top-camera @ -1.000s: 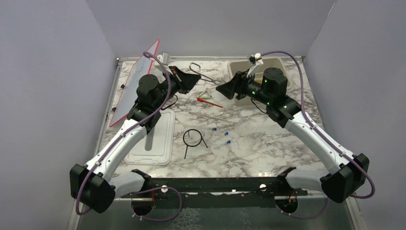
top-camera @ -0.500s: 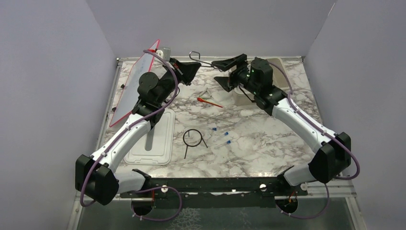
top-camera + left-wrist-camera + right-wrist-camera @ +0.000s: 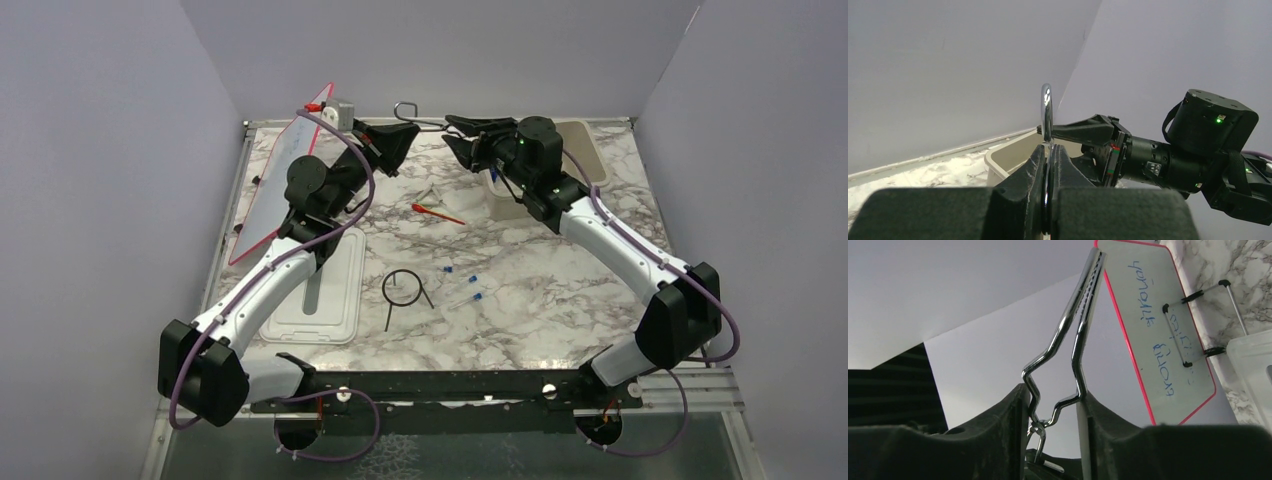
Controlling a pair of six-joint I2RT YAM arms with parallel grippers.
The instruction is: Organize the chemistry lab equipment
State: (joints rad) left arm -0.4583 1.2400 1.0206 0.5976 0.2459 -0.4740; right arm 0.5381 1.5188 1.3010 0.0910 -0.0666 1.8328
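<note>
The silvery wire tongs (image 3: 408, 110) hang in the air near the back wall, between both grippers. My left gripper (image 3: 398, 138) is shut on them; in the left wrist view (image 3: 1049, 148) the wire loop (image 3: 1046, 97) sticks up from its closed fingers. My right gripper (image 3: 457, 135) has its fingers against both arms of the tongs (image 3: 1079, 335) near their pivot, in the right wrist view (image 3: 1054, 396). On the table lie an orange-red stick (image 3: 437, 212), a black wire ring with legs (image 3: 402, 288) and three blue-capped tubes (image 3: 470, 298). The blue hexagonal piece is not in view.
The beige tub (image 3: 580, 135) stands at the back right behind my right arm, also in the left wrist view (image 3: 1008, 156). Its slotted lid (image 3: 322, 292) lies at the left. The red-framed white board (image 3: 285, 185) leans at the back left, and a small grey box (image 3: 343, 110) is mounted on my left arm's wrist.
My left gripper has lifted the tongs, already in the air, a little higher. My right arm has swung left from the tub, and its jaws are closing onto the tongs.
</note>
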